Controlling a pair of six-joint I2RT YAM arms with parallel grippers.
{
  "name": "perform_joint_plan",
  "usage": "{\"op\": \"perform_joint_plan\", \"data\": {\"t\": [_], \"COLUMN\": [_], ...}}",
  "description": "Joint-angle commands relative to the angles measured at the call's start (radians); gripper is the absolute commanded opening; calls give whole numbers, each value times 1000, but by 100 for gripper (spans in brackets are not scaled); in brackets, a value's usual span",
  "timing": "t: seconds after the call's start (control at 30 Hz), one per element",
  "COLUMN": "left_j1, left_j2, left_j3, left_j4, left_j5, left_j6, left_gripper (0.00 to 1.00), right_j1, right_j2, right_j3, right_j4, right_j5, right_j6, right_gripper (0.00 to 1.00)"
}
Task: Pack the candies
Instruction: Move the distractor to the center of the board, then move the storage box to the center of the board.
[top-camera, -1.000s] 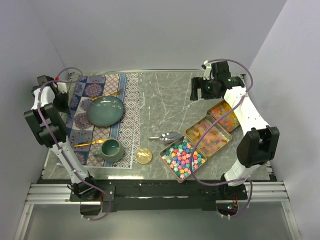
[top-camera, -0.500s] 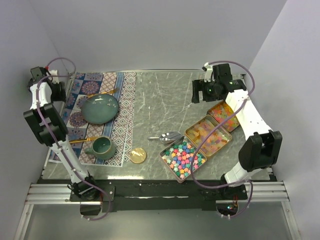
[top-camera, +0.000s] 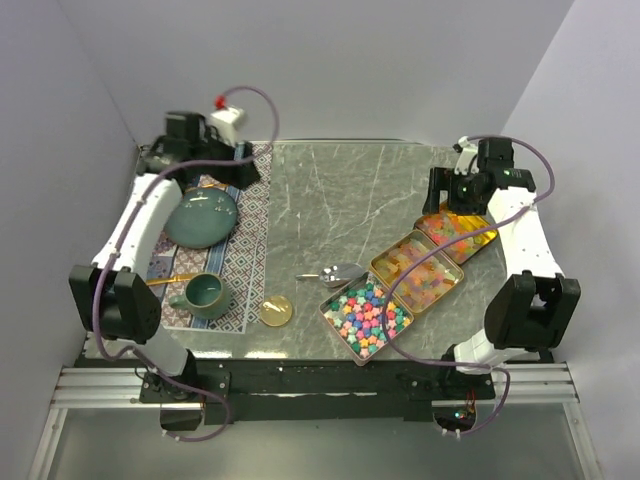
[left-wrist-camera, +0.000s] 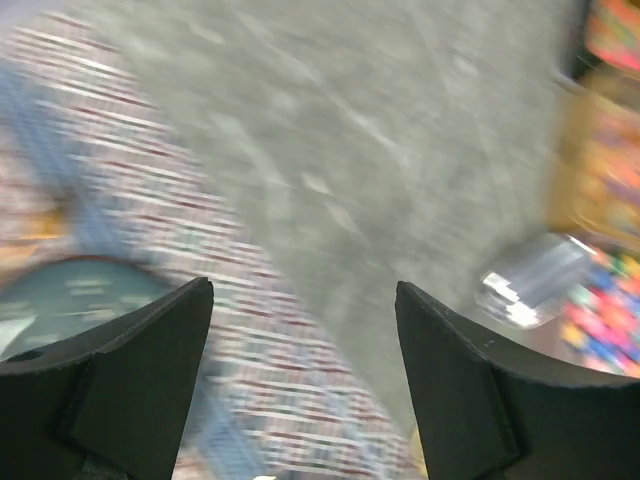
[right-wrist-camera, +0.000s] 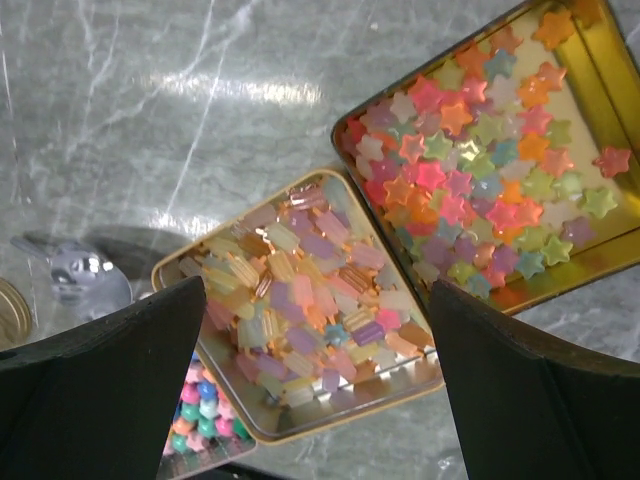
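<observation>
On the marble table (top-camera: 340, 200), three open tins (right-wrist-camera: 350, 405) are lined up at the right, with the candies (right-wrist-camera: 470, 160) heaped inside them; the right gripper (right-wrist-camera: 318, 290) is held above them, the left gripper (left-wrist-camera: 302, 292) over the patterned mat (top-camera: 245, 250), both spread open, nothing grasped

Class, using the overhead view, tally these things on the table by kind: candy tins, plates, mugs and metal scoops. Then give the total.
Candy tins: 3 (near, middle, far)
Plates: 1
Mugs: 1
Metal scoops: 1
Total: 6
</observation>
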Motion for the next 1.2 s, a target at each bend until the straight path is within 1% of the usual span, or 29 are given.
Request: {"op": "perform_joint_plan", "data": {"t": [0.0,0.03,0.1,0.13,0.23,0.27,0.3,0.33,0.4,0.53,0.63,0.77,0.87,0.97,1.0,1.07,1.1,1.17], "left_j1": [-136,-209,-286,-352,-424,-434,-441,-458,-474,-521,-558,-584,-593,-595,-596,-596,-598,-600], "left_j2": [-27,-33,-38,-35,-13,-10,-6,-5,-13,-28,-21,16,31,53,63,85,93,111], "left_j3": [-113,-162,-204,-240,-297,-312,-325,-346,-363,-432,-464,-435,-426,-445,-455,-457,-449,-431], "left_j4": [-37,-37,-17,-7,27,38,56,62,69,104,141,151,162,182,193,205,204,198], "left_j5": [109,112,85,76,74,76,79,73,71,63,57,37,4,-35,-33,-13,-1,42], "left_j6": [-51,-19,1,9,23,24,29,36,44,34,15,-15,-63,-117,-124,-125,-125,-123], "left_gripper": [79,79,78,79,79,79,79,79,79,79,79,78,78,76,75,73,71,68], "right_j1": [6,5,5,6,5,5,6,6,9,8,8,9,9,9,6,5,5,3], "right_j2": [-74,-83,-126,-137,-191,-210,-255,-278,-312,-271,-248,-202,-134,-19,5,62,76,105], "right_j3": [-33,-48,-105,-120,-215,-251,-319,-353,-418,-408,-427,-452,-443,-406,-374,-343,-323,-308], "right_j4": [-79,-95,-93,-105,-84,-67,-44,19,74,67,125,208,260,265,263,236,227,211], "right_j5": [-9,-4,-7,-13,26,37,49,77,108,105,120,157,175,177,178,165,159,140], "right_j6": [-90,-105,-172,-206,-349,-386,-451,-476,-513,-553,-596,-636,-642,-659,-655,-655,-655,-645], "right_gripper": [100,100,100,100,100,100,100,100,100,100,100,100,100,90,84,79,72,68]}}
